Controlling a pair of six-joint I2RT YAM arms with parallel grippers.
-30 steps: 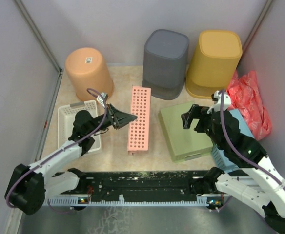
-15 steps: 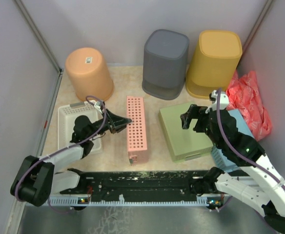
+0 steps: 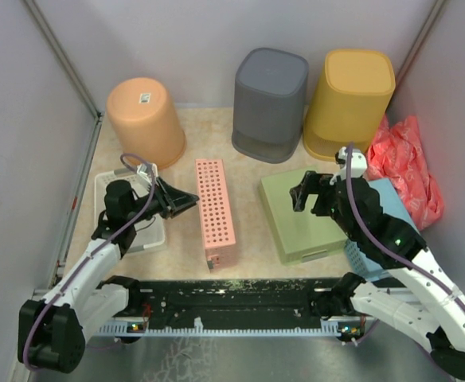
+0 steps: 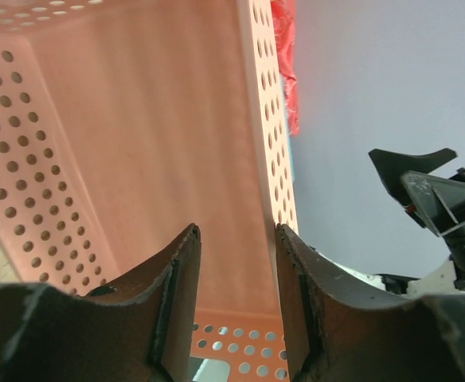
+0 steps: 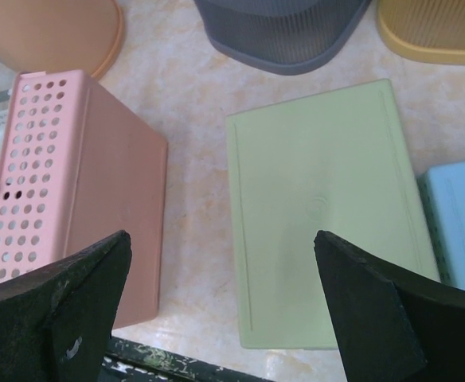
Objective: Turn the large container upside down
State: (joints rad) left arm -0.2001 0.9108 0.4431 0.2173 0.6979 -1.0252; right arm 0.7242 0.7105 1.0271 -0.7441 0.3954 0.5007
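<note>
Pink basket (image 3: 215, 208) further left, apparently side-down

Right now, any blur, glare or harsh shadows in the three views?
Top view: even, soft light, faint shadows, sharp. Left wrist: pink basket fills much of the frame, holes crisp; fingers dark, little detail. Right wrist: fingers likewise dark; green box evenly lit, no glare.
</note>
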